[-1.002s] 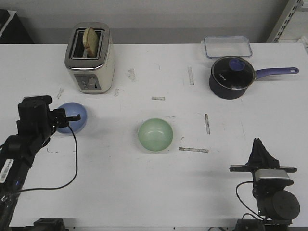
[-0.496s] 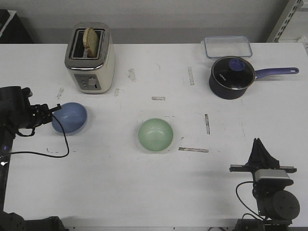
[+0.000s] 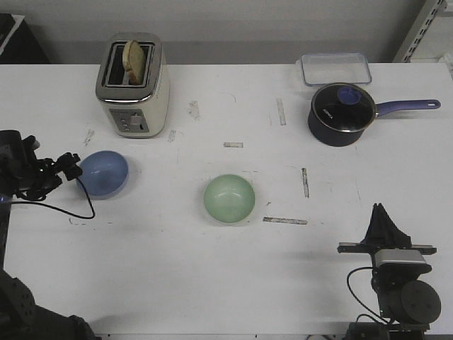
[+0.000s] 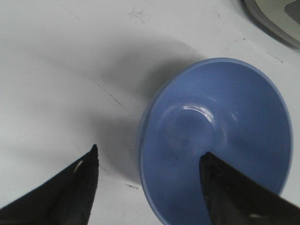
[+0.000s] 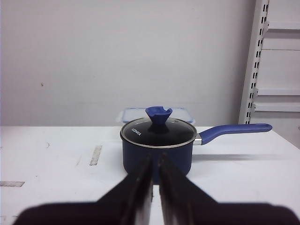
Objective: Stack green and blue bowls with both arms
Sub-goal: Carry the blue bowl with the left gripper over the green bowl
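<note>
The blue bowl [image 3: 105, 173] sits at the table's left and stands upright, its opening facing up. In the left wrist view that gripper [image 4: 150, 157] is open and straddles the blue bowl's [image 4: 220, 126] near rim: one finger is above the bowl, the other over the bare table. The green bowl [image 3: 229, 198] stands upright and empty at the table's middle, apart from both arms. My right gripper [image 3: 383, 221] rests at the front right, shut with nothing in it [image 5: 156, 161].
A toaster [image 3: 132, 86] with a bread slice stands behind the blue bowl. A navy saucepan [image 3: 341, 113] with a lid and purple handle is at the back right, with a clear container [image 3: 334, 69] behind it. Tape strips mark the tabletop.
My left arm has swung out to the left, so the gripper now meets the blue bowl from its left side. The bowl has not moved. The right arm has not moved.
</note>
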Robot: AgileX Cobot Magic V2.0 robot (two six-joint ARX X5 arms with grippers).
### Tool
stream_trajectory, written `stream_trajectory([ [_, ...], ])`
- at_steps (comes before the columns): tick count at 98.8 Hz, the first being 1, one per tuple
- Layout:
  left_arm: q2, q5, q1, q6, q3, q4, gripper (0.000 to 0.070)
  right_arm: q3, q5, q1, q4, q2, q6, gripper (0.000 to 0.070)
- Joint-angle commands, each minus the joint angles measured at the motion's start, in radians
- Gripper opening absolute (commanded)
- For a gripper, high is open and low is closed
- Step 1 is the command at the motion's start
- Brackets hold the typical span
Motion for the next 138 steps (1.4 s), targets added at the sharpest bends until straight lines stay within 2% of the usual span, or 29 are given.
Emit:
stream_trajectory([
  [1,0.042,0.009,0.001,0.001,0.02,0.004,0.0409,0.005,0.0,0.001,0.01,-0.005,-0.001,0.0009],
  [25,0.15,0.008,-0.016,0.001,0.02,0.036,0.0406,0.005,0.0,0.001,0.01,-0.005,-0.001,0.0009],
  [32,0.173,0.009,-0.024,0.001,0.02,0.053,0.0387,0.005,0.0,0.001,0.01,-0.005,-0.001,0.0009],
  [46,0.203,0.009,-0.036,0.001,0.02,0.057,0.0164,0.005,0.0,0.001,0.01,-0.005,-0.001,0.0009],
  [52,0.207,0.008,-0.042,0.001,0.02,0.056,0.0131,0.005,0.0,0.001,0.01,-0.005,-0.001,0.0009],
  [65,0.206,0.008,-0.043,0.0,0.02,0.059,0.0,0.005,0.0,0.001,0.01,-0.005,-0.001,0.0009],
  [82,0.203,0.008,-0.05,-0.004,0.046,0.018,0.0,0.005,0.0,0.001,0.01,-0.005,-0.001,0.0009],
  [103,0.191,0.008,-0.112,-0.016,0.18,-0.122,0.0,0.005,0.0,0.001,0.01,-0.005,-0.001,0.0009],
  [114,0.191,0.008,-0.192,-0.025,0.246,-0.173,0.0,0.005,0.0,0.001,0.01,-0.005,-0.001,0.0009],
  [138,0.192,0.009,-0.437,-0.126,0.337,-0.18,0.0,0.005,0.0,0.001,0.01,-0.005,-0.001,0.0009],
])
